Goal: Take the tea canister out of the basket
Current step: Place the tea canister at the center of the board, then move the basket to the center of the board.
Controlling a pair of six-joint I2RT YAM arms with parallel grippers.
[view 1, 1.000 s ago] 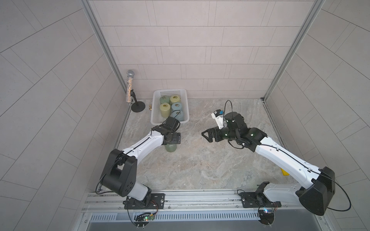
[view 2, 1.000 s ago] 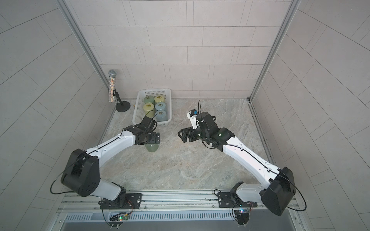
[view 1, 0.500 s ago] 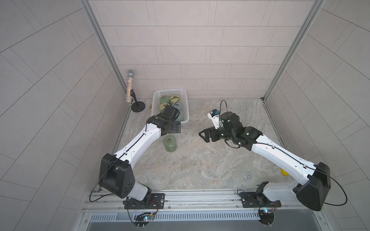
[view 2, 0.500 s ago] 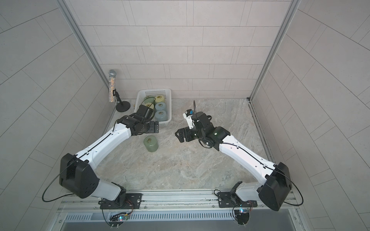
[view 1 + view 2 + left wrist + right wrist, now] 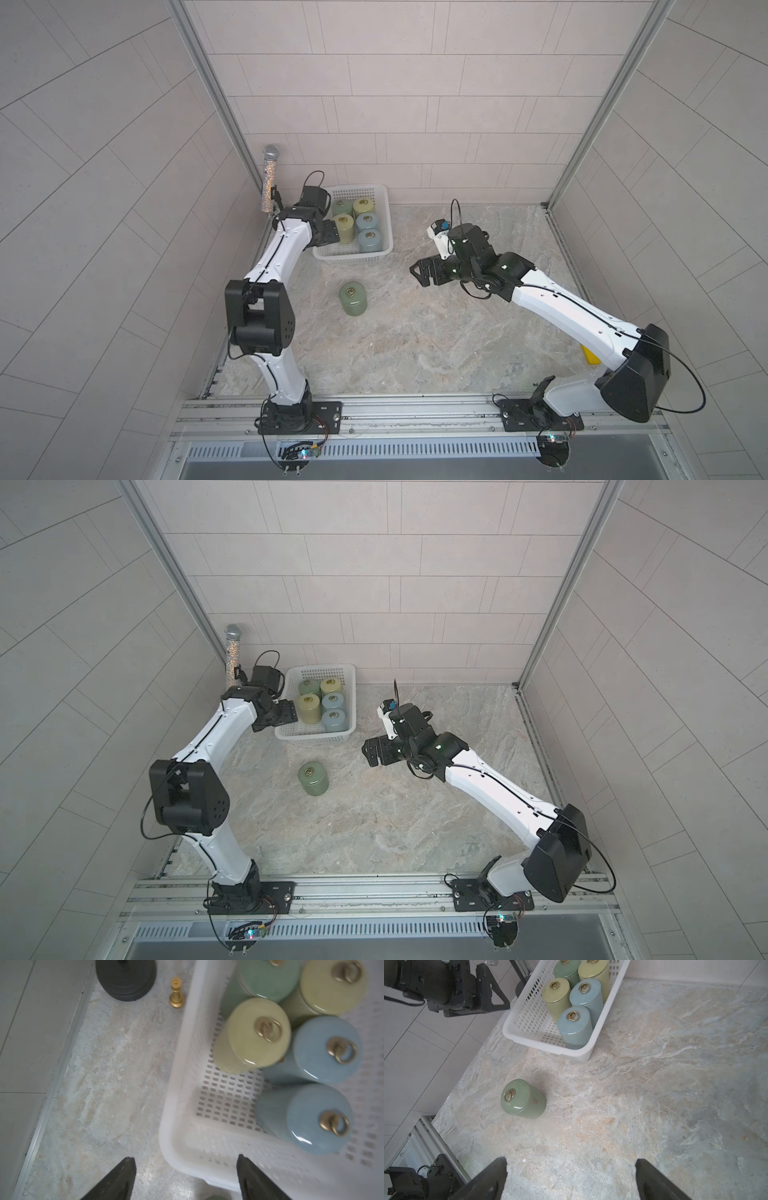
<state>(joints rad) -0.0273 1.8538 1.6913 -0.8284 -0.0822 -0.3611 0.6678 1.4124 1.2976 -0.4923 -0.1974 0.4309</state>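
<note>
One out! The green tea canister (image 5: pixel 352 299) stood on the marbled tabletop (image 5: pixel 415 332), apart from the white basket (image 5: pixel 353 257). Five more canisters (image 5: pixel 369 240) sat inside: two yellow-green, two pale blue, one green. All were glossy, squat cylinders with brass ring pulls (image 5: pixel 270 1028); the basket was perforated plastic with a rolled rim. The left gripper (image 5: pixel 185 1159) hung over the basket's corner, jaws wide, holding nothing. The right gripper (image 5: pixel 571 1161) gaped empty too.

Silver glitter microphone (image 5: pixel 269 178) upright over a black round base (image 5: pixel 125 978) in the far left corner; small gold chess piece (image 5: pixel 176 994) standing just beside that base on the veined marble tabletop (image 5: pixel 415 332); pale tiled walls (image 5: pixel 395 83) on three sides; yellow object (image 5: pixel 590 355) half hidden at the right edge.
</note>
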